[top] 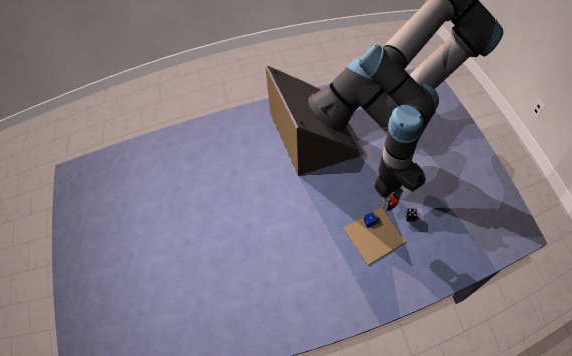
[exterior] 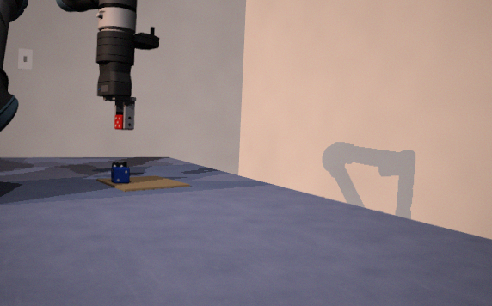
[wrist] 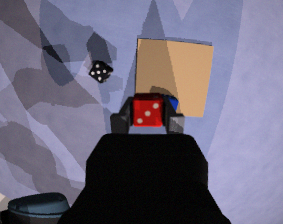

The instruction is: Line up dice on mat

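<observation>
Wrist view: your fingers stand about half open, clamped on the red die (wrist: pixel 146 111), whose visible face shows three pips. Exterior view confirms the red die (exterior: pixel 119 121) is carried high above the worktop (exterior: pixel 241 241), with room below to pass over the other dice. The blue die (top: pixel 369 219) already sits on the mat (top: pixel 377 240), at the mat corner nearest the base (top: pixel 290 125). The black die (top: pixel 411 214) lies off the mat, on the worktop just beside that same end, toward the worktop's right edge in the top view.

The grip is from above with the fingers pointing down, which would keep the die's top face unchanged on release. Blue's place at the near end suggests it is the lowest number, though its pips are too small to read; your red die probably belongs farther out along the mat, away from the base. Black remains to be moved.

The worktop is a matte blue-grey sheet crossed by hard arm shadows, which darken the mat's near end. The mat is thin, tan and flat. A tiled floor surrounds the worktop; plain walls stand behind, one with a wall outlet (top: pixel 538 107).
</observation>
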Robot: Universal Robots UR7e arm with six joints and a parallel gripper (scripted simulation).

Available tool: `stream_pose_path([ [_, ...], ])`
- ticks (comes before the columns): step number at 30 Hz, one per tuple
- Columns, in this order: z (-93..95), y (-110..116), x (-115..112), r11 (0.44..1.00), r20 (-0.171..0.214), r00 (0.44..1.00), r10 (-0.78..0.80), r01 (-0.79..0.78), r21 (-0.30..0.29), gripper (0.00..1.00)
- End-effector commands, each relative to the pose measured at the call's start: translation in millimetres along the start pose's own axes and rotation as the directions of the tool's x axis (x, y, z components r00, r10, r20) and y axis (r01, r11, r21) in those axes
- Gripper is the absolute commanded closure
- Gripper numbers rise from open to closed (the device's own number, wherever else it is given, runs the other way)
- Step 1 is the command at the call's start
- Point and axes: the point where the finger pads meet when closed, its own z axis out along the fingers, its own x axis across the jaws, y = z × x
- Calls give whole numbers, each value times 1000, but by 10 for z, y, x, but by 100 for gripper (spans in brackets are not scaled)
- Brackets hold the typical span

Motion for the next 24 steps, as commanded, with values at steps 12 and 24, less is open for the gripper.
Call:
stream_pose_path([
  [12,41,-176,471,973,-1,973,230,-230,1,43],
  [24,53,-176,471,973,-1,973,230,-230,1,43],
])
